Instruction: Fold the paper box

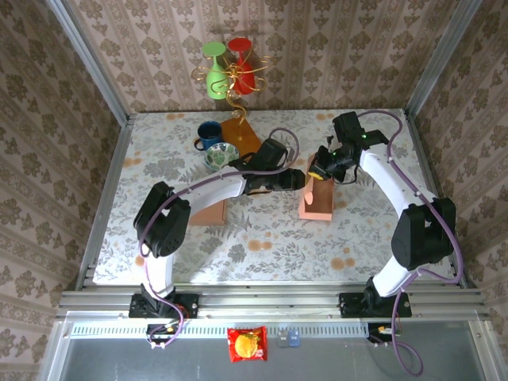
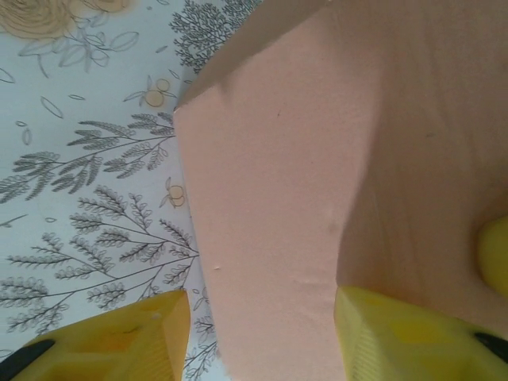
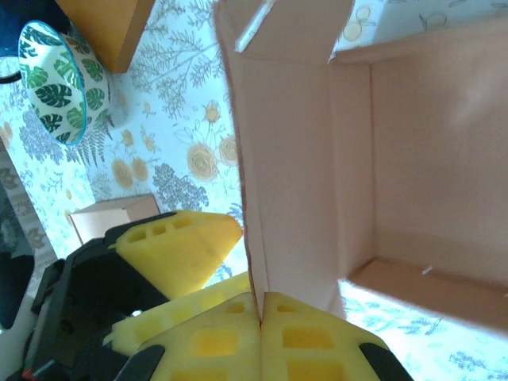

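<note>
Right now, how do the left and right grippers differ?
The right gripper is shut, pinching a wall of the box; left gripper is open, fingers apart at a box panel. Right reaches in from the right, left from the left. Both have yellow fingers at the same box.

Salmon-pink paper box (image 1: 319, 205) stands half-folded, walls up, top open

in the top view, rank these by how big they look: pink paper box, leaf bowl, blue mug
1. pink paper box, clearly largest.
2. leaf bowl and blue mug look about alike, so I won't rank them.
</note>
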{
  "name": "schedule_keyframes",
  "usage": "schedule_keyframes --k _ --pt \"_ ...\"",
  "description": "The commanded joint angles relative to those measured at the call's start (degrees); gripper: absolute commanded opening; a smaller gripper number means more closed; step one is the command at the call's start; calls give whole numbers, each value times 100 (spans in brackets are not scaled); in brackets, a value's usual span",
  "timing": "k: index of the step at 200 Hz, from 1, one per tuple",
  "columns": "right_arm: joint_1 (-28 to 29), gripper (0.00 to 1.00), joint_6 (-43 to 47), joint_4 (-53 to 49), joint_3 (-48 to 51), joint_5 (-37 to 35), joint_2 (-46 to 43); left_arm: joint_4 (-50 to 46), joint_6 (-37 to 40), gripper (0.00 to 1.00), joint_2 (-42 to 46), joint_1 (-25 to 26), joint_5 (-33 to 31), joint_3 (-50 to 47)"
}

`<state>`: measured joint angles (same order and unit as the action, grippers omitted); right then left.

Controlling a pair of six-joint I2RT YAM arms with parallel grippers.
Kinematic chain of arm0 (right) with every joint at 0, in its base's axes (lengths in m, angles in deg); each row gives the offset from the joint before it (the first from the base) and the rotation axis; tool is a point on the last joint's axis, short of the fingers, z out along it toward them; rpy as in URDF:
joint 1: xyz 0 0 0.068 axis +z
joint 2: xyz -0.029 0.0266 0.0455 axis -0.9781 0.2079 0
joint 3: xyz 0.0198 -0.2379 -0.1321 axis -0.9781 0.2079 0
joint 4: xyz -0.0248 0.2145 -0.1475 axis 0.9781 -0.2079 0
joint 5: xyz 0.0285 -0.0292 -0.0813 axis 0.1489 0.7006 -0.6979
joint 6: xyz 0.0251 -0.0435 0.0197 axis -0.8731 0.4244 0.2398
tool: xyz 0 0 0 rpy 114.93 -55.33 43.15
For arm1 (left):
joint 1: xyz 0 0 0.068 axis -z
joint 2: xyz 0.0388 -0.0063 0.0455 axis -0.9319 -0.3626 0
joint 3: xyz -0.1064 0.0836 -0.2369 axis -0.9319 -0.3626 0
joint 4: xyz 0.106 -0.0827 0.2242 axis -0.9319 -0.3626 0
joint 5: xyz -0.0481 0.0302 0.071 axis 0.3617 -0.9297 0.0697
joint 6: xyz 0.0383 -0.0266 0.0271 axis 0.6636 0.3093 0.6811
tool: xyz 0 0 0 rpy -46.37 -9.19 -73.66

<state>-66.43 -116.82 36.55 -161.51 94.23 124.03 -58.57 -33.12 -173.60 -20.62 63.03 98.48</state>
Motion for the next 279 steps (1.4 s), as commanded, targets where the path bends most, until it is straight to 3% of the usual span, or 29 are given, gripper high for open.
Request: schedule_keyframes --k 1,42,89,151,200,256,279 --pt "51 0 -758 428 115 -332 -282 -247 309 52 514 -19 -271 -170" --pt "239 0 -2508 578 373 -1497 -765 -513 679 53 1220 -287 -617 -626" --pt "1078 0 -5263 -248 108 -3875 -1024 -734 1039 54 1807 -667 -626 -1235" --pt "1170 0 -7789 -1404 -1165 -4120 110 -837 1400 54 1884 -784 -395 -1450" --pt "1163 0 -8394 -1532 -1772 -4039 770 -759 1517 54 1670 -784 -151 -1484" --pt "1149 15 -7908 -1119 -1697 -3836 836 -615 1712 53 1367 -861 40 -1315" --pt "1099 26 -7348 -665 -1434 -3811 678 -511 1873 51 1238 -960 213 -1212"
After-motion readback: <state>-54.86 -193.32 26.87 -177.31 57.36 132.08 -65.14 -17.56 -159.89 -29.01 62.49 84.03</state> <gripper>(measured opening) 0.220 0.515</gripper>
